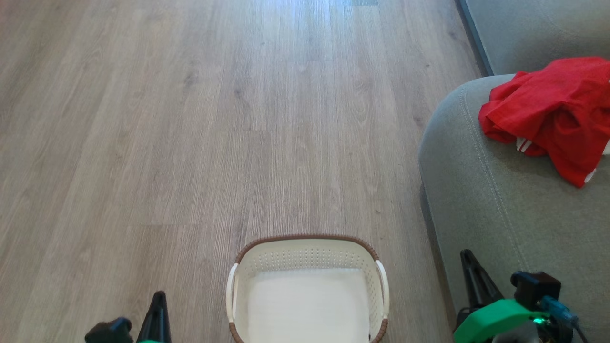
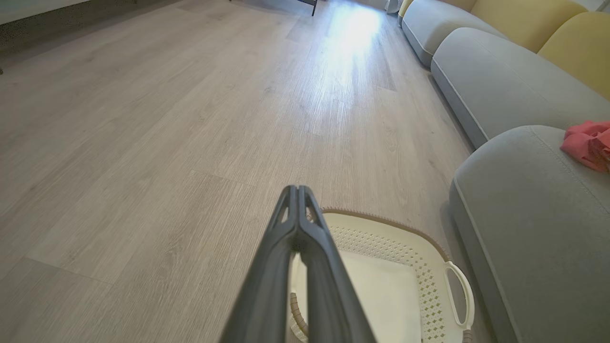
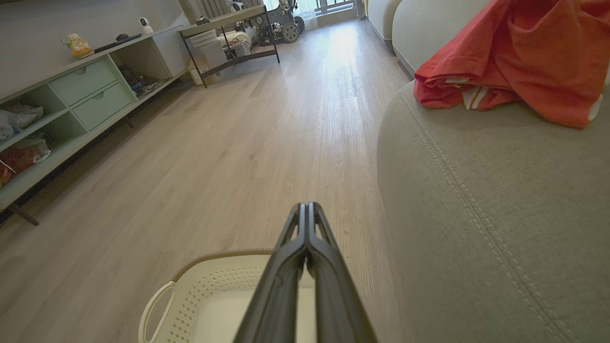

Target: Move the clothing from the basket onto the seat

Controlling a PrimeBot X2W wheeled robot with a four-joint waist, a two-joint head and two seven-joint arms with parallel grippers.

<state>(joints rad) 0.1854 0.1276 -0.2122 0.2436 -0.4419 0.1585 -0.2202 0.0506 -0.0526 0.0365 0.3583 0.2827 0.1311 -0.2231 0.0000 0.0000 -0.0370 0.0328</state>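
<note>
Left gripper (image 2: 298,190): clenched, the two dark fingers pressed together to the tips, nothing between them. It hangs over the floor to the left of the basket (image 1: 307,237), not touching.

Right gripper (image 3: 306,206): likewise clenched, fingers meeting at the tips. It sits over the gap between the basket's right side and the seat (image 1: 491,205).

Basket: white perforated walls, brown woven-look rim, white loop handles at both sides. Stands on the floor (image 1: 190,119), its flat white bottom in plain sight from wall to wall. Its right side is near the seat's rounded front corner, with a narrow strip of floor between.

Clothing (image 1: 557,109): bright red soft fabric, crumpled in a heap on top of the seat, set back from the rounded corner. White stripes show at a folded edge, and a white patch at the lower hem.

Seat: grey-green upholstery with a double stitched seam running along the top. Further grey sections continue beyond it, backed by yellow cushions (image 2: 524,19).

Open room: wide bare wood-look planks ahead and to the left of the basket. A low shelf unit (image 3: 86,85) with drawers lines the far left wall.

Hard to make out: the head view cuts off the basket's near end and the heap's right part. Cannot tell how many pieces make up the heap.
</note>
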